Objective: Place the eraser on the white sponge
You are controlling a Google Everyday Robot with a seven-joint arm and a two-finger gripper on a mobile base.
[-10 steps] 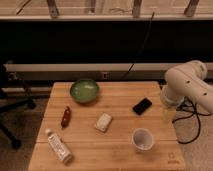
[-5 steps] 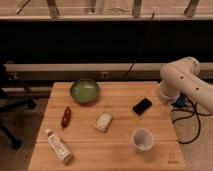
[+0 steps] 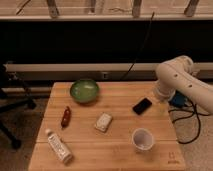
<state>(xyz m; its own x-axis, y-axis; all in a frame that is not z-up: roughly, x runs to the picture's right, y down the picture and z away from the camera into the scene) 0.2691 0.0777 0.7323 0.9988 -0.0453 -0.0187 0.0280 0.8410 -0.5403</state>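
Note:
The eraser [image 3: 142,105], a flat black slab, lies on the wooden table [image 3: 115,155] right of centre, near the right edge. The white sponge [image 3: 104,121], a small cream block, lies in the middle of the table, to the left of and nearer than the eraser. My gripper [image 3: 159,100] hangs at the end of the white arm [image 3: 176,76] just right of the eraser, over the table's right edge, mostly hidden by the arm's body. It holds nothing that I can see.
A green bowl [image 3: 84,90] sits at the back left. A dark red-brown elongated object [image 3: 65,116] lies at the left. A white labelled bottle [image 3: 58,146] lies at the front left. A white cup [image 3: 142,139] stands near the front right. Cables hang off the right side.
The arm has swung a little to the left and towards the back, bringing the gripper closer to the eraser. The objects on the table have not moved.

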